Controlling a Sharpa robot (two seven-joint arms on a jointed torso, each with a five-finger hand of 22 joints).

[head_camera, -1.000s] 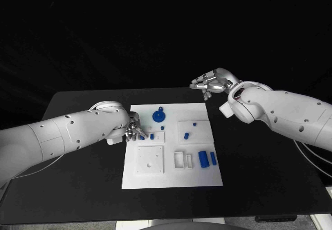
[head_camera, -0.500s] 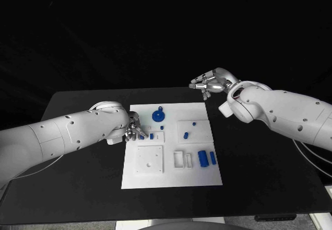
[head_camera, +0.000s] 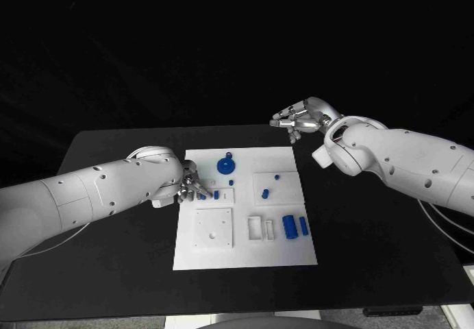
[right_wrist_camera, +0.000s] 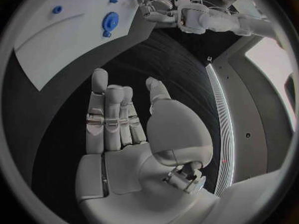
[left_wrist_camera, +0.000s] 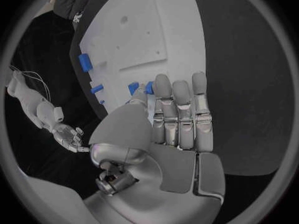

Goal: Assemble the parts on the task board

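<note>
The white task board point(head_camera: 247, 241) lies in the middle of the black table. On it are a round blue part point(head_camera: 226, 165), two small blue parts point(head_camera: 203, 195) in a recess near the board's left edge, and two longer blue parts point(head_camera: 290, 227) at the right. My left hand point(head_camera: 190, 185) hangs over the left edge, its straight fingers point(left_wrist_camera: 181, 114) reaching to the small blue parts point(left_wrist_camera: 133, 88); one is between its thumb and index finger. My right hand point(head_camera: 304, 118) is raised beyond the board's far right corner, its fingers point(right_wrist_camera: 109, 117) extended and holding nothing.
More small blue parts point(head_camera: 265, 194) sit on a raised white plate right of the board's middle. A square white plate point(head_camera: 214, 227) and white slotted blocks point(head_camera: 261, 228) occupy the near half. Bare black table point(head_camera: 109, 267) surrounds the board.
</note>
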